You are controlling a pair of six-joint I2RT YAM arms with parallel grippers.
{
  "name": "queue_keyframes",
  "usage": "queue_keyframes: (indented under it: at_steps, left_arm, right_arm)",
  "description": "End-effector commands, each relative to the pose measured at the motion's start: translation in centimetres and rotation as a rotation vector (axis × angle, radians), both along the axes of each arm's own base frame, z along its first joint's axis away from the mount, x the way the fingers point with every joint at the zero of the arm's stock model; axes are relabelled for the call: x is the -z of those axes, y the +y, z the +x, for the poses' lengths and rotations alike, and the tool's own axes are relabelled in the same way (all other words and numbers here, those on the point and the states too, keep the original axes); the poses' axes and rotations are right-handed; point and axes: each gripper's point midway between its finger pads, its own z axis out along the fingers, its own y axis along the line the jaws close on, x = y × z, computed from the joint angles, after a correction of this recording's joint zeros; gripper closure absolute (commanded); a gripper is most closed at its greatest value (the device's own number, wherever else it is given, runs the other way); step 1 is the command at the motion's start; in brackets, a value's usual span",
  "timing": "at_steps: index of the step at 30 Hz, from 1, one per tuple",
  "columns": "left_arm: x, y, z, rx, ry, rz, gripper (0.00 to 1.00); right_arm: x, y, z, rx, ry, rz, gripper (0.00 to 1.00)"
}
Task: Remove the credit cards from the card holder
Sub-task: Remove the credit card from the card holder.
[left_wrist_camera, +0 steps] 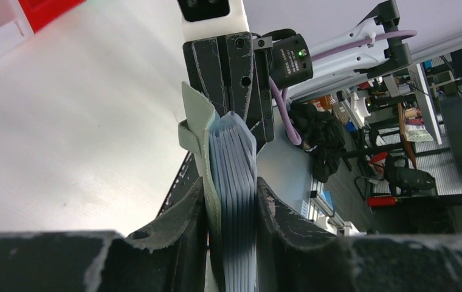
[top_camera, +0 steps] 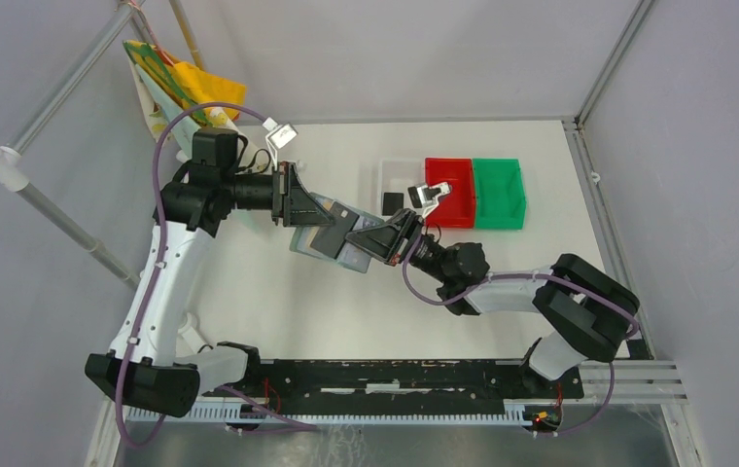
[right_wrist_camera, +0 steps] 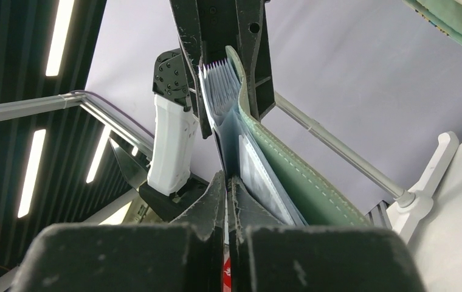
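The grey-green card holder [top_camera: 319, 206] hangs above the table between both arms. My left gripper [top_camera: 298, 202] is shut on its spine end; in the left wrist view the fingers [left_wrist_camera: 199, 201] squeeze the green cover [left_wrist_camera: 195, 121] and the fanned pale-blue sleeves [left_wrist_camera: 233, 164]. From the opposite side my right gripper [top_camera: 377, 238] meets the holder's open end. In the right wrist view its jaws [right_wrist_camera: 225, 177] are shut flat on a thin pale card edge beside the sleeves and the cover [right_wrist_camera: 304, 185]. One black credit card [top_camera: 392, 201] lies in the white bin.
A white bin [top_camera: 400, 167], a red bin [top_camera: 450, 192] and a green bin [top_camera: 498, 193] stand in a row at the back right of the table. A colourful bag [top_camera: 176, 88] hangs on the frame at the back left.
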Motion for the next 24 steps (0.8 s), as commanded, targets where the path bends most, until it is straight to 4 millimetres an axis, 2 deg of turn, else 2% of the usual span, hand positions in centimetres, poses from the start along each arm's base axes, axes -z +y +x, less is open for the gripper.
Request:
queue_keyframes:
  at_steps: [1, 11, 16, 17, 19, 20, 24]
  left_arm:
    - [-2.3, -0.4, -2.0, 0.097, -0.041, -0.06, 0.79]
    - [-2.9, -0.2, -1.6, 0.085, -0.051, -0.064, 0.81]
    - [-3.0, -0.2, -1.4, 0.083, -0.047, -0.066, 0.81]
    - [-3.0, -0.2, -1.4, 0.082, -0.047, -0.065, 0.81]
    - [-2.9, -0.2, -1.4, 0.077, -0.051, -0.063, 0.8]
    - [-2.9, -0.2, -1.4, 0.077, -0.052, -0.062, 0.8]
    - [-2.8, -0.1, -1.2, 0.066, -0.056, -0.056, 0.79]
  right_arm:
    - [-3.3, -3.2, -1.3, 0.037, -0.088, 0.146, 1.0]
    - [-1.7, -4.0, -1.4, 0.08, -0.088, 0.08, 1.0]
    - [-1.9, -3.8, -1.3, 0.085, -0.103, 0.062, 1.0]
    - [-2.2, -3.6, -1.4, 0.077, -0.115, 0.061, 0.96]
    - [-2.7, -3.0, -1.6, 0.063, -0.134, 0.056, 0.72]
    - [-2.8, -2.8, -1.6, 0.057, -0.142, 0.053, 0.66]
    - [-3.4, -1.8, -1.7, 0.032, -0.16, 0.044, 0.6]
